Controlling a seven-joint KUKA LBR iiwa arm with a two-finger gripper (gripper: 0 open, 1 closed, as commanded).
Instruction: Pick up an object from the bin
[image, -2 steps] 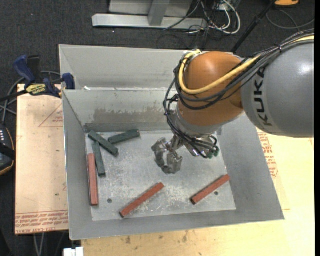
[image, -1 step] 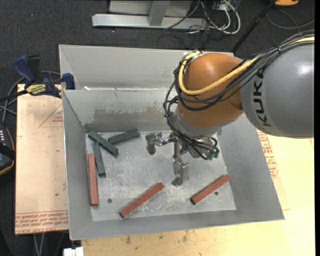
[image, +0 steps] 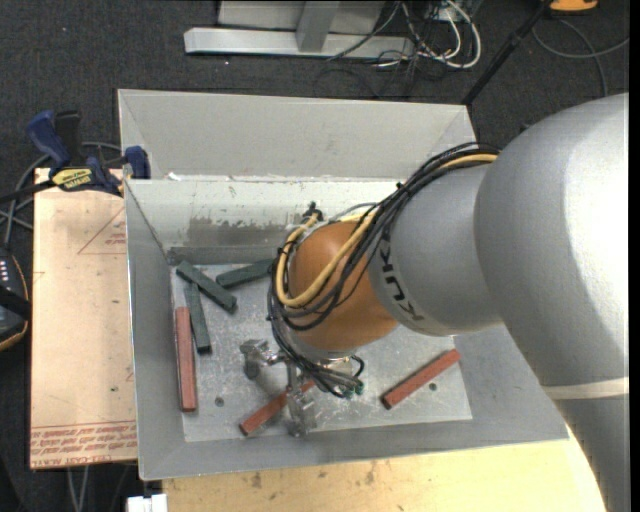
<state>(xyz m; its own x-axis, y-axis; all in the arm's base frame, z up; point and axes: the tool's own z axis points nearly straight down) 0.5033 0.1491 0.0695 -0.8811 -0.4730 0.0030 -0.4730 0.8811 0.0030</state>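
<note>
Down near the front wall of the bin (image: 300, 140), the pincer (image: 297, 410) stands at the right end of a short red-brown bar (image: 258, 419); whether it is wide or narrow cannot be told.

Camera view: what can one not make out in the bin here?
1. Middle of the bin: hidden under the orange cover.
2. One end of the short red bar: hidden by the gripper.
3. Whether the gripper holds that bar: too cluttered to tell.

You had a long bar (image: 186, 360) by the bin's (image: 300, 135) left wall, crossed bars (image: 207, 283) behind. A short bar (image: 260, 420) lay front-centre (a slanted bar (image: 420, 378) to its right).
</note>
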